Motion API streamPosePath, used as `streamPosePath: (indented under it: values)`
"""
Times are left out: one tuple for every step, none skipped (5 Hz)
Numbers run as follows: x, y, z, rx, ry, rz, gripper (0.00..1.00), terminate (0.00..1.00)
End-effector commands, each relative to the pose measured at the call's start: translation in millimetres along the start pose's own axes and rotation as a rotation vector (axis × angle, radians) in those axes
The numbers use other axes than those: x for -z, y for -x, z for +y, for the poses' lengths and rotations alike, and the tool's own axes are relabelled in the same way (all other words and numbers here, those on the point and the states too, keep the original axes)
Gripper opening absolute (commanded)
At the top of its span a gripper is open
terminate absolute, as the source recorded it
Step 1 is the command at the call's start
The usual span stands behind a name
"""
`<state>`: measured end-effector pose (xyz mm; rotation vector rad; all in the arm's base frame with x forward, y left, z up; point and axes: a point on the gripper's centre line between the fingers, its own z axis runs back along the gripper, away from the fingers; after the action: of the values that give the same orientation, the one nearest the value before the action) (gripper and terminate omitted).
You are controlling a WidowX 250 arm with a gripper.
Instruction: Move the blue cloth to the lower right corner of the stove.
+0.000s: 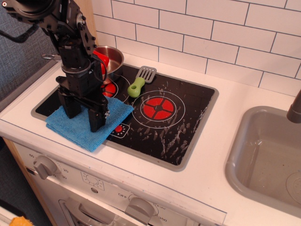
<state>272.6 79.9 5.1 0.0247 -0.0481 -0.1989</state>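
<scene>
The blue cloth (pixel 83 128) lies flat on the lower left corner of the stove (pixel 169 122), overhanging its front rim onto the white counter. My black gripper (pixel 83 117) stands upright over the cloth, fingers spread apart with both fingertips (pixel 95 125) down on or just above the cloth. Nothing is between the fingers. The stove's lower right corner shows bare black glass with white scuff marks.
A steel pot (pixel 111 60) with a red object inside stands at the stove's back left, behind my arm. A spatula with a green handle (pixel 139 82) lies at the stove's back middle. A grey sink (pixel 268 160) is at the right. Oven knobs (pixel 43 165) sit below the front edge.
</scene>
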Motion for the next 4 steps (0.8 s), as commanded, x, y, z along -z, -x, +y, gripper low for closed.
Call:
streamPosePath:
  values:
    - [-2.7, -23.8, -90.8, 0.124, 0.059, -0.010, 1.00, 0.00]
    - [-9.5, -41.8, -136.6, 0.214, 0.062, -0.018, 1.00, 0.00]
    - [-14.2, -54.3, -171.5, 0.238, 0.010, 0.008, 1.00, 0.00]
    - [-12.1, -56.4, -182.3, 0.176, -0.004, 0.037, 1.00, 0.00]
